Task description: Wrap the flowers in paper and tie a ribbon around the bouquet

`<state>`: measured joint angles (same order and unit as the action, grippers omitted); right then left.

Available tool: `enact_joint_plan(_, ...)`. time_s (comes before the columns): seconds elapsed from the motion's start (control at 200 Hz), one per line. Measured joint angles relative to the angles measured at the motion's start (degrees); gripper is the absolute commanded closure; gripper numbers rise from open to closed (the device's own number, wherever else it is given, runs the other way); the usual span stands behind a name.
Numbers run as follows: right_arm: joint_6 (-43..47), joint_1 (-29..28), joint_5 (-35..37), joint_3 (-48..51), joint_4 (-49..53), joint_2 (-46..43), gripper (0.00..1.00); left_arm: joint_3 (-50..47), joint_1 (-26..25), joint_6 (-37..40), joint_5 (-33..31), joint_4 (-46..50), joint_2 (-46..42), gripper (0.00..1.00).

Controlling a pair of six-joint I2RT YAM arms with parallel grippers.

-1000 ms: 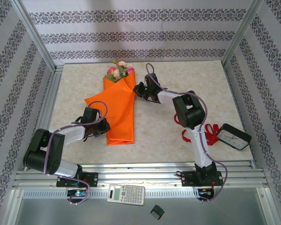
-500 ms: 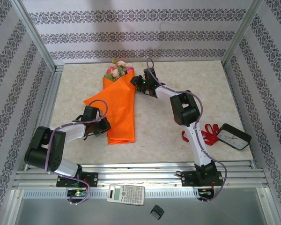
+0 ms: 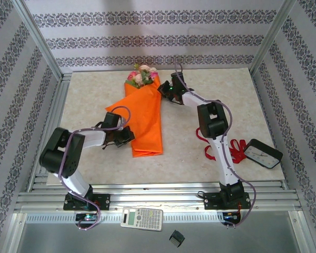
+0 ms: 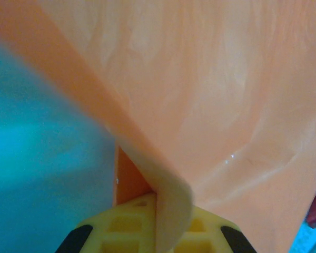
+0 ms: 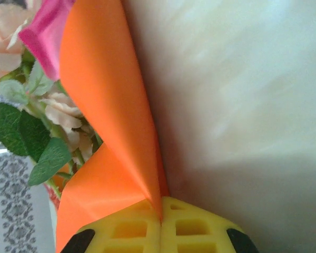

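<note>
In the overhead view the paper [image 3: 147,124] is seen folded lengthwise into a long orange wrap at the centre of the table [image 3: 95,100]. The flowers [image 3: 141,77] show from its upper end. The left gripper [image 3: 128,138] is placed at the wrap's lower left edge. The right gripper [image 3: 164,89] is placed at its upper right edge, just beside the flower heads.

In the left wrist view the yellow fingers [image 4: 127,221] are clenched on a curled fold of paper at the bottom centre of the frame — the sheet spreads up and to the right from there. In the right wrist view the right gripper is clamped on a paper edge at the bottom centre, and roses and leaves are seen at the upper left.

The ribbon [image 3: 237,154] lies at the lower right of the overhead view — well apart from the paper.
</note>
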<state>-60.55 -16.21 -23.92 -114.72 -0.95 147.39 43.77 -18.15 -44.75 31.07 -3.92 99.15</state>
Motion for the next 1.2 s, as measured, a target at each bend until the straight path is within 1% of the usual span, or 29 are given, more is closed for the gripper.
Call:
enact_joint_plan(0.045,1.05,1.46,-0.52,0.0,1.27,-0.2,0.7,2.23,-1.79,-1.16,0.15,-0.63,2.1,1.0)
enact_joint_plan(0.08,1.73,2.67,-1.49,-0.11,2.56,-0.37,0.64,3.69,-2.93,-2.19,0.17,-1.09,3.48,1.0)
enact_joint_plan(0.11,2.56,3.45,-2.14,-0.46,3.61,-0.7,0.61,4.61,-3.67,-2.97,0.02,-1.38,4.35,1.0)
enact_joint_plan(0.165,4.74,4.59,-0.98,-0.48,7.52,-2.51,0.57,5.73,-4.48,-4.44,-0.39,-1.79,5.33,0.99)
enact_joint_plan(0.215,6.69,5.53,0.52,0.39,11.39,-4.81,0.56,6.12,-4.83,-5.57,-0.92,-1.88,5.6,0.95)
enact_joint_plan(0.28,8.41,6.71,3.82,4.68,15.8,-10.58,0.54,6.16,-5.03,-6.78,-1.44,-1.88,5.57,0.83)
enact_joint_plan(0.4,9.53,9.09,11.28,18.84,22.62,-27.85,0.55,6.99,-5.14,-8.28,-2.47,-1.7,5.01,0.67)
enact_joint_plan(0.495,9.51,10.88,15.91,26.29,28.22,-39.52,0.56,7.32,-5.09,-9.6,-3.45,-1.18,4.37,0.6)
enact_joint_plan(0.589,9.25,11.72,19.47,31.74,32.33,-45.46,0.55,7.37,-5.11,-10.91,-4.17,1.16,3.06,0.58)
enact_joint_plan(0.664,8.41,10.78,21.03,35.78,35.19,-46.01,0.54,7.15,-5.11,-11.78,-4.74,3.56,0.81,0.56)
enact_joint_plan(0.764,6.64,8.72,21.59,39.74,38.69,-42.56,0.53,5.92,-5.09,-12.63,-5.95,6.38,-4.63,0.55)
enact_joint_plan(0.869,4.96,7.34,21.62,40.39,41.07,-38.12,0.54,5.16,-5.09,-12.87,-6.62,8.96,-10.67,0.54)
enact_joint_plan(0.969,3.69,7.08,22.34,40.39,42.29,-36.52,0.54,4.74,-5.09,-13.16,-7.41,10.97,-15.34,0.55)
enact_joint_plan(0.999,3.37,7.08,22.67,40.39,42.51,-36.46,0.55,4.66,-5.09,-13.22,-7.52,11.52,-16.37,0.55)
enact_joint_plan(1.044,2.97,7.08,23.1,40.44,42.62,-36.46,0.58,4.66,-5.09,-13.46,-7.72,12.24,-17.77,0.56)
enact_joint_plan(1.089,2.19,7.08,23.61,40.44,42.69,-36.37,0.7,4.66,-5.09,-13.84,-7.85,12.74,-18.88,0.57)
enact_joint_plan(1.159,2.12,7.08,24.06,40.3,42.38,-35.98,0.82,4.63,-5.09,-14.32,-8.31,13.07,-20.17,0.58)
enact_joint_plan(1.199,2.71,7.08,24.11,39.41,42.66,-35.12,0.93,4.61,-5.07,-14.53,-8.66,13.2,-20.87,0.57)
